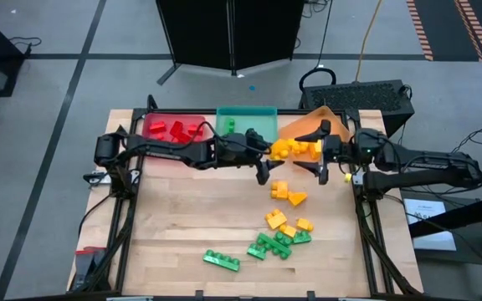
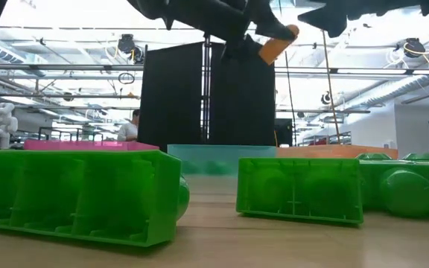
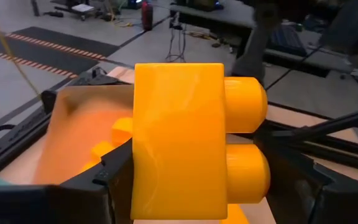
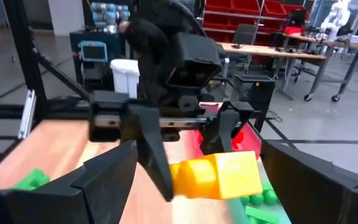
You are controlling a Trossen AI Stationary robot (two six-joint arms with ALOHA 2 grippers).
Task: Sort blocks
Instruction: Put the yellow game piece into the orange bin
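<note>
Gripping a yellow block (image 3: 179, 143) above the orange tray (image 1: 304, 127): left end effector (image 1: 276, 150).

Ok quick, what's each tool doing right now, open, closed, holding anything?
Left tool: closed on a yellow block, held above the table near the orange tray.
Right tool: open, holding nothing, beside the orange tray.

Robotics lab or industrial workshop, open-plan. Wooden tabletop (image 1: 207, 217) on a black metal frame, standing on a smooth grey floor marked with tape lines. High ceiling with exposed trusses and strip lighting (image 2: 65, 45). Black partition panels (image 2: 199, 93) behind the table. Red storage bins on shelving (image 4: 253, 15), workbenches on castors (image 4: 291, 53), a white humanoid robot (image 2: 2, 123), a seated person (image 2: 130, 126) far back.
</note>
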